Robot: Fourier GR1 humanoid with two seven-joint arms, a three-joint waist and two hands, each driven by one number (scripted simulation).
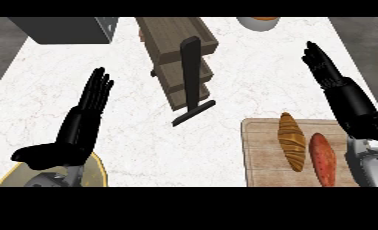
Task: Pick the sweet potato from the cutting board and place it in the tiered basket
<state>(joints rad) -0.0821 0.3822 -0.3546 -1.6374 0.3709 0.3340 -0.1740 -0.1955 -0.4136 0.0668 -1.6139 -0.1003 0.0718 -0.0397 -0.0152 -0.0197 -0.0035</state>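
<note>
Sweet potato (322,159): reddish-orange, tapered, lying on cutting board (258,149) right of a brown croissant (291,141). Right hand (325,71) above board, fingers straight, empty. Left hand (81,119) flat open. Tiered basket (177,49) center.

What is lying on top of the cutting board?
On the cutting board lie a croissant and the sweet potato, side by side. The right forearm covers the board's right edge.

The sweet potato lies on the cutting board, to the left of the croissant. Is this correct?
Not quite. In the head view the sweet potato lies on the cutting board, but to the right of the croissant, not the left.
</note>
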